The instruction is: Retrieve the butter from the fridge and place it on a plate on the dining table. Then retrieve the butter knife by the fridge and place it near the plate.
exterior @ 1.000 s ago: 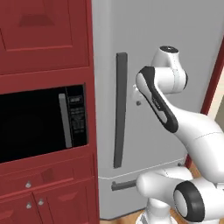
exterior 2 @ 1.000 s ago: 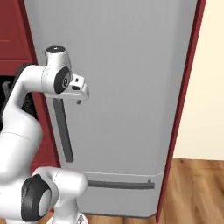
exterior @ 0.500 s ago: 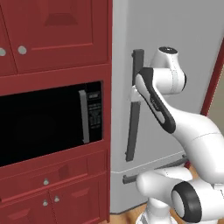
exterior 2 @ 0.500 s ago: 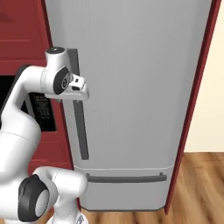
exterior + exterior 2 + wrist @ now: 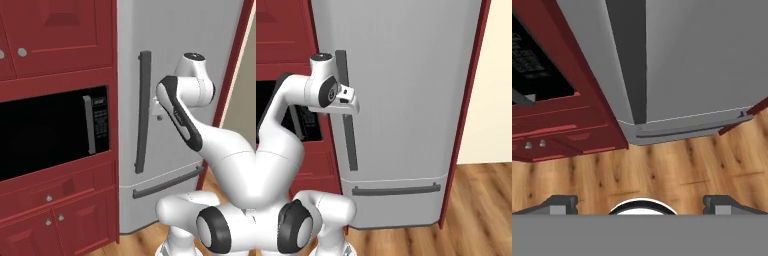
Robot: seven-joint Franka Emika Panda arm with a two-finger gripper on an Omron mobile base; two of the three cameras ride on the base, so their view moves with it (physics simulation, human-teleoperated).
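So the gripper (image 5: 640,205) had its two dark fingertips (image 5: 559,204) spread about as wide as they go, one at each lower corner of the hand view, with nothing between them and nothing touched; below them was just wooden floor (image 5: 662,170); from the base views the hand sat up near the fridge's (image 5: 190,45) handle (image 5: 142,110), close in front of the door, but I couldn't tell if it actually touched it; the fridge itself was a tall light-grey box, door fully shut, with that long dark-grey vertical bar handle down its left side and a lower drawer (image 5: 396,202) with its own dark horizontal pull (image 5: 396,190); since it was closed, whatever's on the shelves was hidden; just left of the fridge stood the dark-red cabinets (image 5: 55,35), with a black microwave (image 5: 50,132) built in, and small round knobs on the red doors beneath it (image 5: 49,198); a dark-red panel (image 5: 466,110) ran down the fridge's right side, with a cream wall (image 5: 496,80) past that.
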